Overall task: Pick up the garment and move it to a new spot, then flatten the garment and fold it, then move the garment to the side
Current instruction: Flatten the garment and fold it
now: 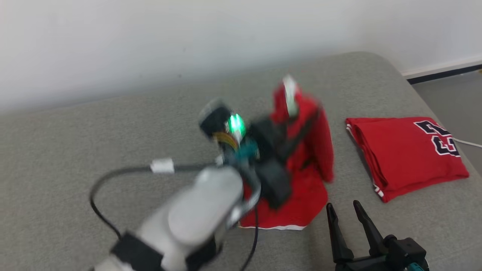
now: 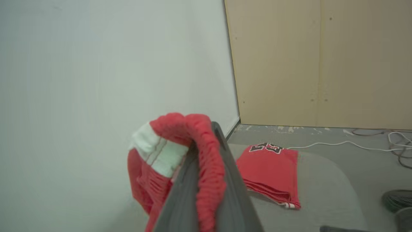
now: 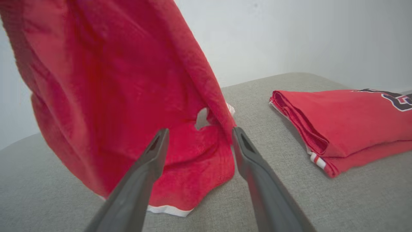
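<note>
left claw (image 2: 204, 141) grips the garment (image 1: 312, 150) by its band; it looks limp, light. right claw (image 1: 342, 205), wide, at its 5 o'clock.

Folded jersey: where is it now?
Head view: the folded jersey lies at the right side of the grey cushion, right of the lifted red garment, beyond the right tool.

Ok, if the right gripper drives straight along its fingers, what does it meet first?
Likely the red garment, its lower folds just ahead, hanging from the left gripper; exact depth is unclear.
</note>
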Tool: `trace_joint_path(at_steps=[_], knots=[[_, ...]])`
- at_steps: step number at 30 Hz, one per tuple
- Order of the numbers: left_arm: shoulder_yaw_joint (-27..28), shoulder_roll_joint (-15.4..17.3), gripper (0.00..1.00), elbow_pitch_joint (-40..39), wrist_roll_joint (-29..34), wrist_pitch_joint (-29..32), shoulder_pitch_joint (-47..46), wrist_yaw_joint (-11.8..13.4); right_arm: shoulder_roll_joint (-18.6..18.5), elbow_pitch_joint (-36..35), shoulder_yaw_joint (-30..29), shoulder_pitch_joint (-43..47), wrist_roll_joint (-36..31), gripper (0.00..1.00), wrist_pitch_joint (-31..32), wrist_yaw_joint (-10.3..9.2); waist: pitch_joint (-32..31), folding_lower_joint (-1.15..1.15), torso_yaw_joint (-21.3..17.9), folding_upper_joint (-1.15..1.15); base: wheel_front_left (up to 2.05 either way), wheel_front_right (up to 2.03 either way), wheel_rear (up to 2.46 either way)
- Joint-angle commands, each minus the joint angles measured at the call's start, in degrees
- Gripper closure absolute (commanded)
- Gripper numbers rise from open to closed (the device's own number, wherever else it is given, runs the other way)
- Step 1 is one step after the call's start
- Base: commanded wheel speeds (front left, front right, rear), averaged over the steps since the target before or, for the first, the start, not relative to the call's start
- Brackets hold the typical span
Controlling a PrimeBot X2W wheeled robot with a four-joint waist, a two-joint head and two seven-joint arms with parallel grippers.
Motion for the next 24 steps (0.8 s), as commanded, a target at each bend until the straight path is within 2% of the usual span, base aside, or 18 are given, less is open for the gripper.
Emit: trace_joint_path(at_steps=[1,5,9,12,16,17,18,19,24], knots=[[-2.32,2.12,1.0,-0.81,-1.07,1.25,3.95,-0.09,0.12,-0.17,-0.24,0.7,0.38,0.0,-0.02,-0.12,0.71,0.0,2.1,0.0,0.0,0.0,0.0],[-9.46,9.11,1.0,-5.1,-3.17,6.0,13.38,-0.07,0.13,-0.5,-0.92,0.99,-0.33,0.0,-0.01,-0.12,1.43,0.0,5.41,0.0,0.0,0.0,0.0],[-12.62,15.48,1.0,-10.11,-3.14,9.67,19.81,0.86,0.1,-0.85,-1.26,0.63,-0.7,0.0,0.0,-0.12,1.99,0.0,8.55,0.0,0.0,0.0,0.0],[-14.77,17.91,1.0,-13.53,-2.27,11.95,22.88,1.74,0.13,-0.81,-0.96,0.14,-0.63,0.0,-0.01,-0.12,2.27,0.0,10.56,0.0,0.0,0.0,0.0],[-15.94,18.7,1.0,-15.57,-0.47,12.86,24.32,3.15,0.13,-0.58,-0.57,-0.35,-0.46,0.0,-0.01,-0.12,2.27,0.0,11.55,0.0,0.0,0.0,0.0],[-16.28,18.49,0.82,-15.98,-0.16,12.93,24.99,3.55,0.11,-0.5,-0.46,-0.4,-0.41,0.0,-0.01,-0.12,2.21,0.0,11.69,0.0,0.0,0.0,0.0],[-16.66,18.2,0.51,-16.24,0.25,13.08,25.67,3.7,0.11,-0.41,-0.42,-0.43,-0.37,0.0,-0.01,-0.12,2.14,0.0,11.74,0.0,0.0,0.0,0.0],[-16.77,17.87,0.0,-16.46,-0.22,13.03,26.34,3.79,0.12,-0.35,-0.32,-0.48,-0.36,0.0,-0.01,-0.12,2.07,0.0,11.73,0.0,0.0,0.0,0.0],[-13.92,16.93,0.0,-18.3,-5.79,12.44,29.72,5.27,0.1,-0.22,-0.69,-0.34,-0.82,0.0,-0.01,-0.12,1.3,0.0,10.75,0.0,0.0,0.0,0.0]])
